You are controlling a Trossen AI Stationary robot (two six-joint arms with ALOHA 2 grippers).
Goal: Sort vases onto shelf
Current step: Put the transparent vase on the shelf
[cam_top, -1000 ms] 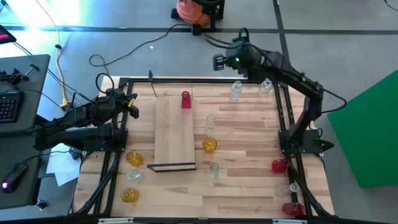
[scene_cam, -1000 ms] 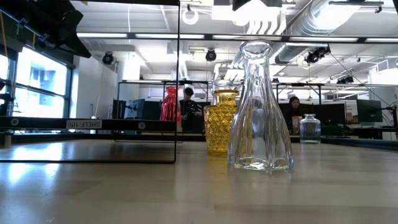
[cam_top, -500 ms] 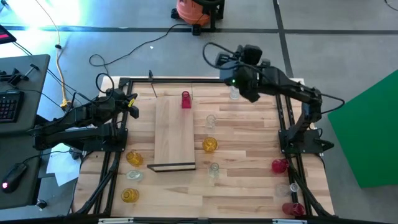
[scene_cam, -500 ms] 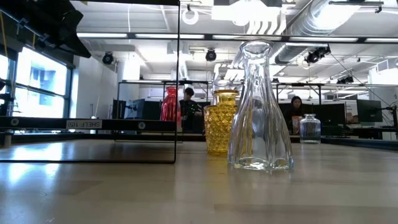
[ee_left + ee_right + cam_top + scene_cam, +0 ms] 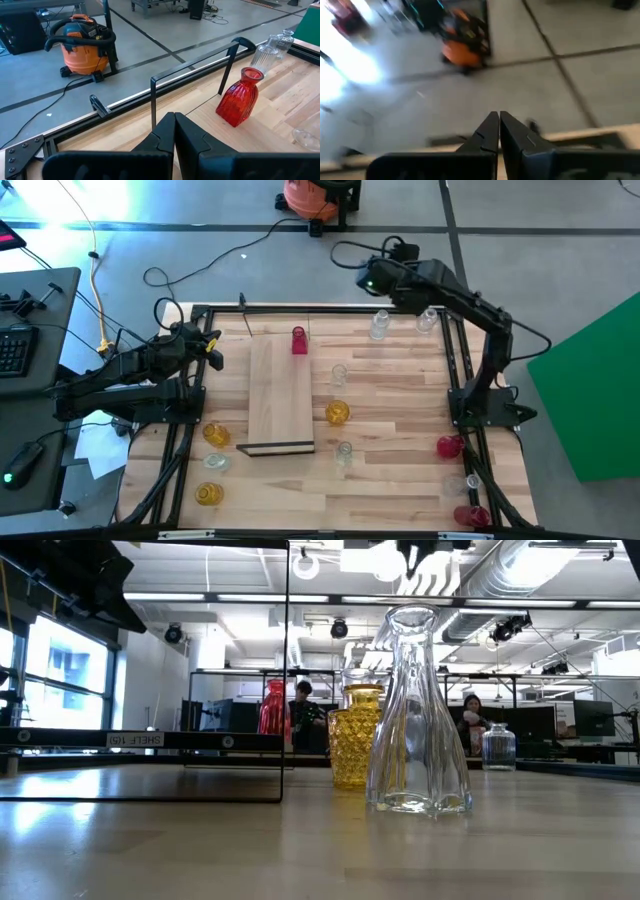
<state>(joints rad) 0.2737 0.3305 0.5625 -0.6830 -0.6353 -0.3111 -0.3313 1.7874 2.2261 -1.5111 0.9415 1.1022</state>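
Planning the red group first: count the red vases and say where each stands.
3. One red vase at the shelf's far end, one beside the right arm's base, one at the table's near right corner. The frame could hide another.

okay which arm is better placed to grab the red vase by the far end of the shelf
Left, probably. The left gripper, shut and empty, sits at the table's left edge, level with the red vase and facing it. The right gripper, also shut, is raised beyond the table's far edge, pointing outward.

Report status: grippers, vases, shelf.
Left gripper shut, parked table-left. Right gripper shut, empty, above far edge. Red vase at shelf end; others off it.
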